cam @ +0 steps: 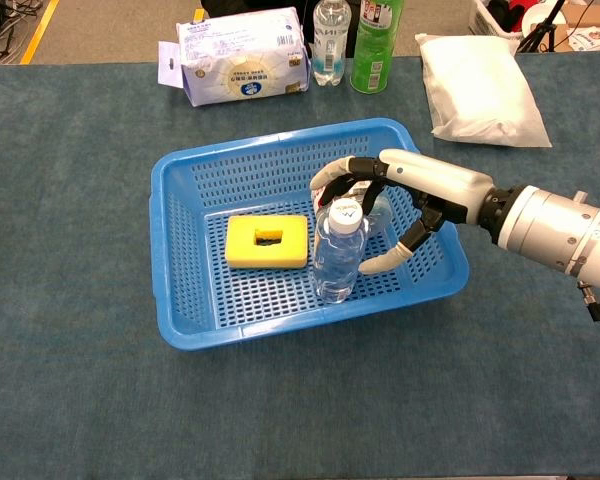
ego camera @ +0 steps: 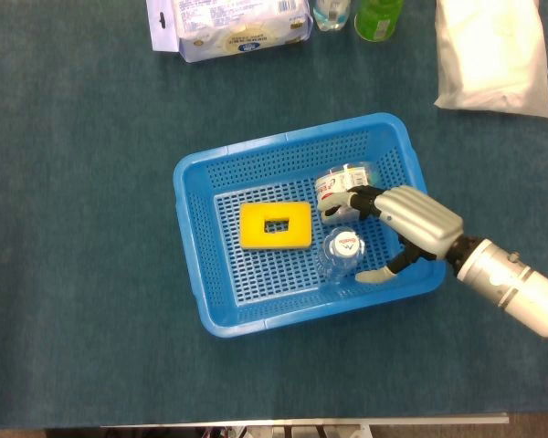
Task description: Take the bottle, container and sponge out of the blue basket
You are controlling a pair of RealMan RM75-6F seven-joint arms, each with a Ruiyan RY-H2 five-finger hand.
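Note:
The blue basket (ego camera: 184,239) (cam: 161,240) sits mid-table. Inside, a yellow sponge (ego camera: 274,226) (cam: 267,242) lies flat at the left. A clear bottle (ego camera: 341,255) (cam: 337,255) stands upright right of it. A clear round container (ego camera: 342,175) lies on its side behind the bottle. My right hand (ego camera: 413,224) (cam: 420,188) reaches in over the basket's right wall with its fingers spread. Its fingers (ego camera: 342,203) lie over the container, and the thumb curves toward the bottle's right side. It holds nothing. My left hand is out of sight.
A tissue pack (ego camera: 228,23) (cam: 242,55), a clear bottle (cam: 330,40) and a green bottle (cam: 377,35) stand along the far edge. A white bag (ego camera: 489,55) (cam: 480,90) lies at the far right.

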